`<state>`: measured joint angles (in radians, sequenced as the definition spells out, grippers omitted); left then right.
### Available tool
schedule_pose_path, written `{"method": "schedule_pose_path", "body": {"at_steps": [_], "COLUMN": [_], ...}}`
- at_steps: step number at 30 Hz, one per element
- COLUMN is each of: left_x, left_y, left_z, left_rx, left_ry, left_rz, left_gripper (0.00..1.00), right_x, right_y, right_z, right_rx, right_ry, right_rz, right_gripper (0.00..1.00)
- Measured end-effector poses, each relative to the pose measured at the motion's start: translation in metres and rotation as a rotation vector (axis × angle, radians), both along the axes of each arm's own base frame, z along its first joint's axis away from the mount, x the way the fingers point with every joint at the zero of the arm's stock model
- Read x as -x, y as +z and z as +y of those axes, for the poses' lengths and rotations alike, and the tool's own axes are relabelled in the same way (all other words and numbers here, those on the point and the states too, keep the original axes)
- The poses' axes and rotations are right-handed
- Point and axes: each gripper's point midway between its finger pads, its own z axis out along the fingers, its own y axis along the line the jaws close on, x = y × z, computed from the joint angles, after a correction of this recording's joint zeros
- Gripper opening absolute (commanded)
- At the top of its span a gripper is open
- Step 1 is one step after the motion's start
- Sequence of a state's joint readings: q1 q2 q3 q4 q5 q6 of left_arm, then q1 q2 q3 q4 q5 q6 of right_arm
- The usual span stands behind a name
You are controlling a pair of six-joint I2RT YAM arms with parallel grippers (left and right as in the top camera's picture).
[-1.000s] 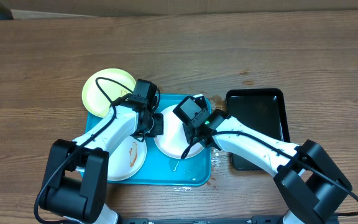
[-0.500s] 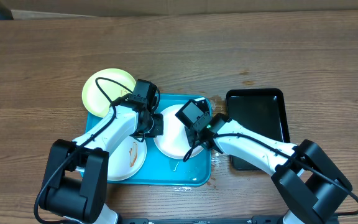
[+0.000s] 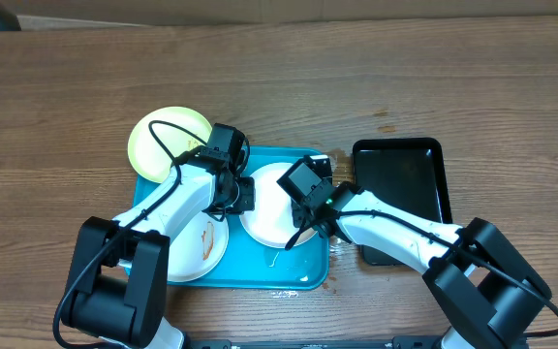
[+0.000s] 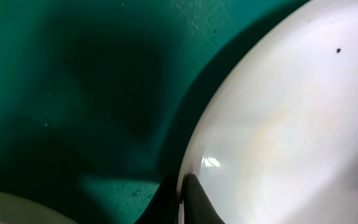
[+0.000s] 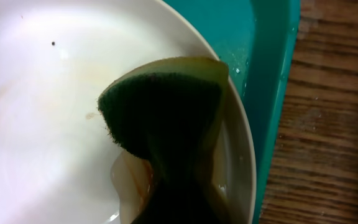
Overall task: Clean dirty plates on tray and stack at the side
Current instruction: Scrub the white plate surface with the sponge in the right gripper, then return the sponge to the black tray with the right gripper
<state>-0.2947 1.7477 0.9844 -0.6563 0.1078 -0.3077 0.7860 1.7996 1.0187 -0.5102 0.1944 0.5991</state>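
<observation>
Looking down at the middle white plate (image 3: 267, 221), I see it lying inside the tray (image 3: 298, 273), toward the tray's right half, with a faint tan film across its surface and a tiny dark speck near one edge. My left gripper (image 4: 182, 202) is clamped on that plate's left rim; the left wrist view shows a dark finger pinching the rim right at the lip. My right gripper (image 5: 169, 202) is clenched on a sponge (image 5: 166, 118), green scouring face outward with a yellow layer behind it, and the sponge is pressed against the plate's inner wall close to the tray's right rim. A second, smeared white plate (image 3: 200, 244) sits at the tray's near-left corner, brown streaks across it. The yellow-green plate (image 3: 163, 141) rests at the tray's far-left corner, mostly out on the table (image 3: 473, 87); I cannot tell whether it overlaps the rim. A black tray (image 3: 400, 179) lies just beside the turquoise one, on its right.
</observation>
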Motion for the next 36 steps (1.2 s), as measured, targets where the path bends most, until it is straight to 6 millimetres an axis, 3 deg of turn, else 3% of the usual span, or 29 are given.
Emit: {"method": "schedule_pose_path", "body": {"at_steps": [15,21,24,27,31,34,36], "left_x": [0.001,0.001,0.001,0.001,0.001,0.001,0.001], "left_y": [0.000,0.000,0.000,0.000,0.000,0.000,0.000], "left_z": [0.002,0.002,0.002,0.002,0.002,0.002,0.002], "left_rx": [-0.009,-0.009,-0.009,-0.009,-0.009,-0.009,-0.009], "left_ry": [0.002,0.002,0.002,0.002,0.002,0.002,0.002], "left_rz": [0.004,0.004,0.004,0.004,0.004,0.004,0.004], "left_gripper": [0.04,0.04,0.04,0.04,0.04,0.04,0.04], "right_x": [0.016,0.024,0.024,0.006,-0.023,-0.037,-0.038], "right_y": [0.000,0.006,0.011,0.028,0.075,0.110,0.121], "right_z": [0.036,0.054,0.053,0.046,0.034,0.022,0.012], "right_rx": [-0.236,-0.330,-0.375,-0.440,-0.578,-0.668,-0.696], "right_ry": [0.027,0.137,0.175,0.174,0.177,0.187,0.189], "right_rz": [0.094,0.136,0.179,0.166,0.091,0.043,0.043], "right_gripper": [0.04,0.04,0.04,0.04,0.04,0.04,0.04]}}
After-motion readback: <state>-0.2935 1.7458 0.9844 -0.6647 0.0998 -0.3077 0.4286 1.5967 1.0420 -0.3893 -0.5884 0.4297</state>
